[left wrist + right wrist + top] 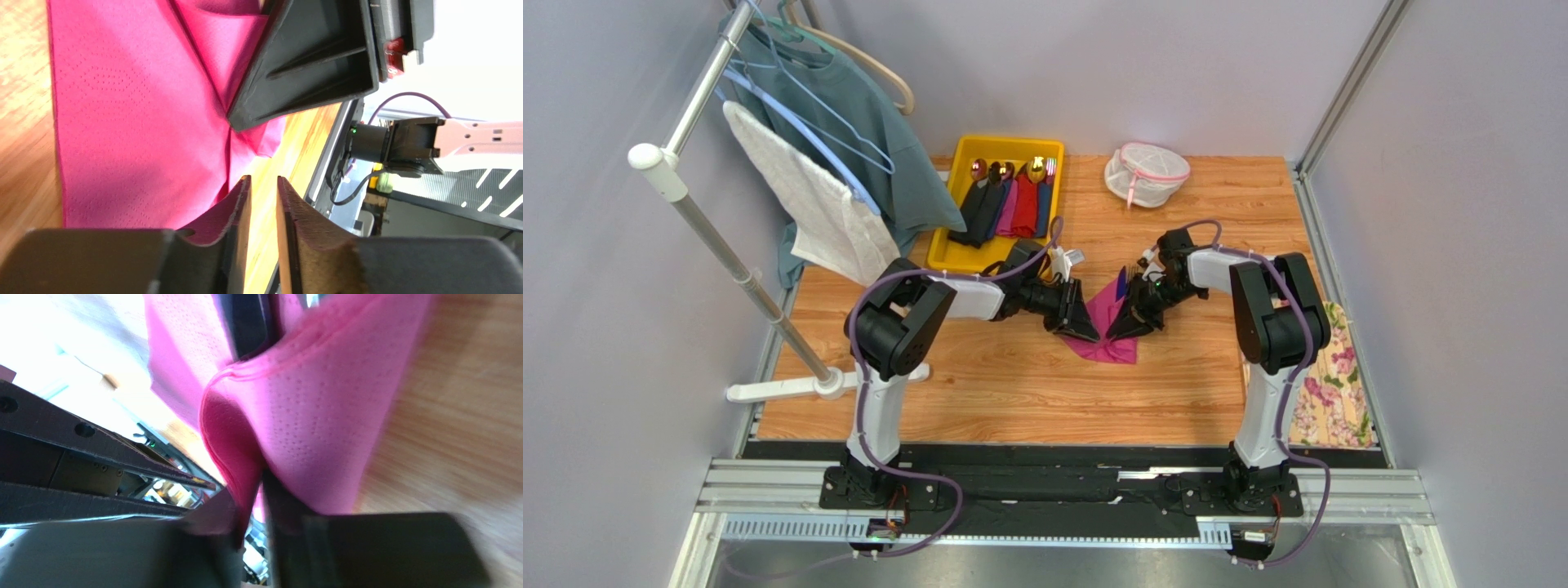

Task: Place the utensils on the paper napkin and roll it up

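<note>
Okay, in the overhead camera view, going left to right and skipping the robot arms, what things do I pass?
Hanging grey-green shirt → yellow tray → white mesh pouch → floral cloth. The paper napkin sits under the pouch's span, so its place is unclear.

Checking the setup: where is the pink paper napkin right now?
In the top view the paper napkin lies centrally, where both arms' jaws meet, just on the near side of the yellow tray.
</note>
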Tool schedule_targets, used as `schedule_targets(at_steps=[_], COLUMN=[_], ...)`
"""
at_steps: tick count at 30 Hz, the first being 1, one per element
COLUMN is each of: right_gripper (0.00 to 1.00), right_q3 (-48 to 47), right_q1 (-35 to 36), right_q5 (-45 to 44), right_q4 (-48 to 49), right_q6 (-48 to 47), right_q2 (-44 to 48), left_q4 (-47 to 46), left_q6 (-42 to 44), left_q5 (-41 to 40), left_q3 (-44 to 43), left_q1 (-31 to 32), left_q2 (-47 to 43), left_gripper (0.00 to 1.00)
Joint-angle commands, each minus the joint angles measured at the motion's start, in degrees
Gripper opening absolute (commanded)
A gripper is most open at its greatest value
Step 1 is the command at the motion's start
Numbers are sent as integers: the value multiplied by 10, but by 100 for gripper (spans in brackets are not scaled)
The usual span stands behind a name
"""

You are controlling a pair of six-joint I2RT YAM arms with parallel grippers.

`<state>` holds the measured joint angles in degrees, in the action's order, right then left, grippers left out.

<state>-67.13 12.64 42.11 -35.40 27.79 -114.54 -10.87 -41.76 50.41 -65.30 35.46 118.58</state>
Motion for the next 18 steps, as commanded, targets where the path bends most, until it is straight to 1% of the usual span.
schedule_targets(at_steps=[1, 2, 3, 6, 7, 9, 10, 12, 13, 14, 16, 18], right_gripper=[28, 31, 39, 55, 56, 63, 64, 75, 76, 83, 84, 84], right_q3=[-14, -14, -14, -17, -18, -19, -19, -20, -20, -20, -22, -24], right_q1=[3, 3, 3, 3, 3, 3, 3, 3, 4, 4, 5, 7], right_q5=[-9, -9, -6, -3, -3, -3, -3, -4, -4, -3, -3, -3], right_q4=[26, 26, 28, 27, 28, 27, 28, 27, 28, 29, 29, 28], right_q6=[3, 4, 5, 8, 9, 11, 12, 13, 15, 17, 18, 22], right_q2=[-11, -9, -10, -11, -11, -15, -16, -17, -17, -17, -18, -20], left_q4=[-69, -76, -80, -110, -114, -125, -128, -133, -135, -136, -136, -129], left_q6=[-11, -14, -24, -60, -66, -79, -82, -87, -87, -79, -73, -60], left_q5=[14, 12, 7, 0, -2, -12, -13, -15, -15, -14, -14, -15], left_q3=[18, 20, 25, 36, 38, 42, 41, 35, 33, 26, 23, 17], left_q1=[-4, -6, -7, -19, -25, -31, -34, -40, -41, -40, -40, -38], left_q2=[-51, -55, -56, -57, -58, -67, -70, -78, -80, -85, -89, -88], left_gripper=[32, 36, 37, 43, 44, 47, 48, 50, 50, 50, 50, 48])
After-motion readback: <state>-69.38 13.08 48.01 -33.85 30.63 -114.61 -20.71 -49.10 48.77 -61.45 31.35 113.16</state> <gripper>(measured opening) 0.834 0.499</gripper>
